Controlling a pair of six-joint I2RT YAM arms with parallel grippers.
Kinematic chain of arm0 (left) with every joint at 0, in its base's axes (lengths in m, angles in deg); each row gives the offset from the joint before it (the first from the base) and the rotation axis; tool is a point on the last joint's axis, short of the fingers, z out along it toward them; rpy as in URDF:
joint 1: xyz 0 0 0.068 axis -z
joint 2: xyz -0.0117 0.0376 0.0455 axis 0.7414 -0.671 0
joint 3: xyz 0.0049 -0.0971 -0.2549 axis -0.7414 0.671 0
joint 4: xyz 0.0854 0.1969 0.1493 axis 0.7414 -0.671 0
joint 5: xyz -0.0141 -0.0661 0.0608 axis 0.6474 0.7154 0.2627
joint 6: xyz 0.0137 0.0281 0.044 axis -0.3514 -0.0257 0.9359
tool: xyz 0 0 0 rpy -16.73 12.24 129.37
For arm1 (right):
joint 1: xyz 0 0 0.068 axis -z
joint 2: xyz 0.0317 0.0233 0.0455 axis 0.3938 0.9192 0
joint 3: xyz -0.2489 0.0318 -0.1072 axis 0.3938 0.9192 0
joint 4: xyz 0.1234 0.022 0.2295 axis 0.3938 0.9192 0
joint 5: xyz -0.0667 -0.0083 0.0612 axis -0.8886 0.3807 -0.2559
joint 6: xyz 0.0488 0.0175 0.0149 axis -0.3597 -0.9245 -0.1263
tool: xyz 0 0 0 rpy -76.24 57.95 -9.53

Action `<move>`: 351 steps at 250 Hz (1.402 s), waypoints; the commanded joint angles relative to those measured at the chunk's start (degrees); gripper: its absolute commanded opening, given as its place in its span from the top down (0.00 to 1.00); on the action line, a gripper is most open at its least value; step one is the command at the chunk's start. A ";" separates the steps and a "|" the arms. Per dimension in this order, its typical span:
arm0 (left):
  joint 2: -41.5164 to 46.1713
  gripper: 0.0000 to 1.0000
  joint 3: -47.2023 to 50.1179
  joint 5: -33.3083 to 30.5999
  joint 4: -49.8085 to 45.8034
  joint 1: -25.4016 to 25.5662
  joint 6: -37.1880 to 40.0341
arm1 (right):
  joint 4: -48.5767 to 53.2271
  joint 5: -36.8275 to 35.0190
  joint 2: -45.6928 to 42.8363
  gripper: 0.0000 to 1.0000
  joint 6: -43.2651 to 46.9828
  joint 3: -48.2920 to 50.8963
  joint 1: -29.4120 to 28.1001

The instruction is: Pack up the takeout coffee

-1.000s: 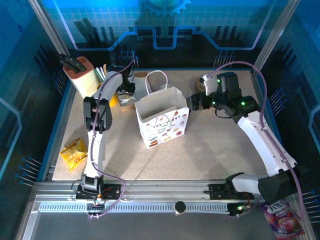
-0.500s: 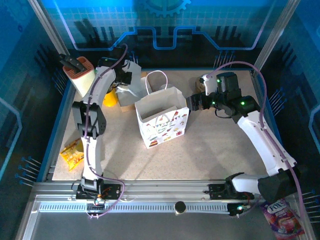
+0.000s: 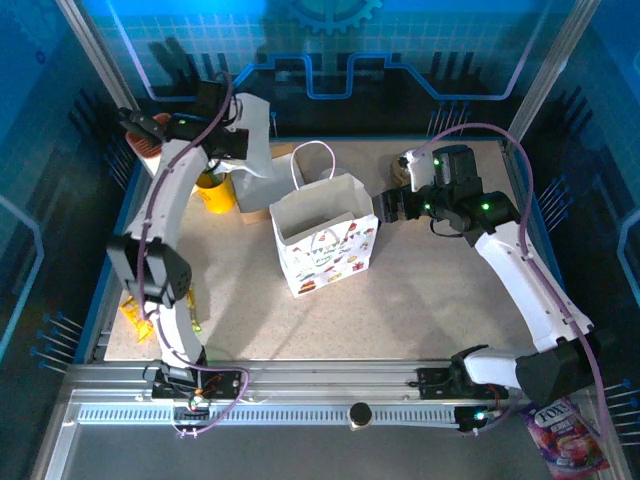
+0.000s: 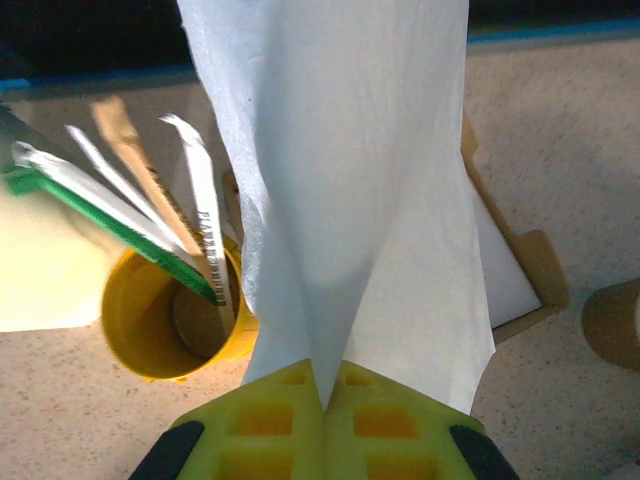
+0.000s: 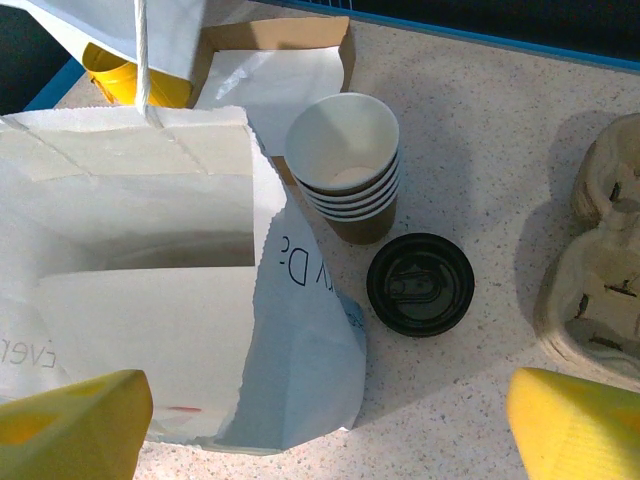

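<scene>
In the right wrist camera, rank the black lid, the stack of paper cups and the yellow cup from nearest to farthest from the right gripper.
From the right gripper:
1. The black lid, just ahead and slightly right, flat on the table.
2. The stack of paper cups, behind the lid, beside the paper bag.
3. The yellow cup, far left, beyond the bag.

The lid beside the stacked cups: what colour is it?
Black; the lid shows best in the right wrist view.
</scene>
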 commanded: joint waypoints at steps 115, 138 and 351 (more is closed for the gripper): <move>32.96 1.00 16.59 -11.41 6.83 12.53 4.74 | -0.97 1.49 0.03 0.08 0.62 -0.64 -0.79; 36.64 1.00 17.15 -11.40 6.36 15.52 7.22 | -1.25 1.65 0.11 0.08 0.74 -0.29 -0.70; 21.31 1.00 8.06 -29.44 -13.92 41.70 29.25 | -3.40 3.84 -2.00 0.07 0.68 2.70 2.09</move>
